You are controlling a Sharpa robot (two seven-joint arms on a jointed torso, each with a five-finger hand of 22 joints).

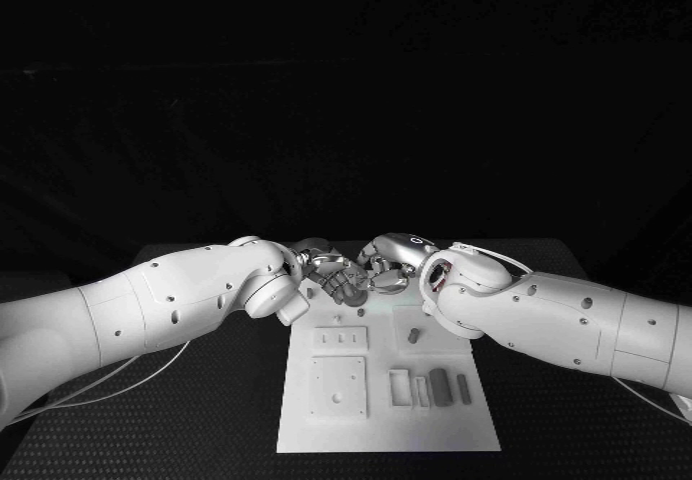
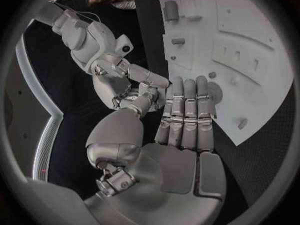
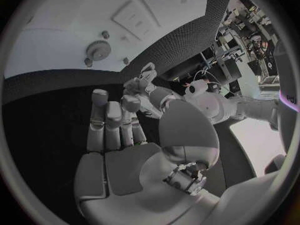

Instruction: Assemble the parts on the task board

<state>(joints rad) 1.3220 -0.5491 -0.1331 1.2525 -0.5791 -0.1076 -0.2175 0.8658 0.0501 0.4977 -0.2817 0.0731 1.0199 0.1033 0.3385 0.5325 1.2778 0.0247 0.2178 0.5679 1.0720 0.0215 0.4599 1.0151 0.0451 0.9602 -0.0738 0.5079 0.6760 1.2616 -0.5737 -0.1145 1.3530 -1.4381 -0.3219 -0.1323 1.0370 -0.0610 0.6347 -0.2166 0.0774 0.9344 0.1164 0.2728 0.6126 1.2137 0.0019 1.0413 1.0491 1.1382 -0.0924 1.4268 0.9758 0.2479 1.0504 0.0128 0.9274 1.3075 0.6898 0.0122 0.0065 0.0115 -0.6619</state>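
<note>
While both hands meet over the board's far end, the left hand keeps its fingers straight and together, holding nothing; the right hand seems to hold something. Grey parts lie on the board's near right.

A robotics lab: black-draped table, cluttered equipment shelves behind

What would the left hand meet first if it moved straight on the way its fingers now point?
Probably the board, which lies below the left hand's fingertips; depth is unclear.
</note>
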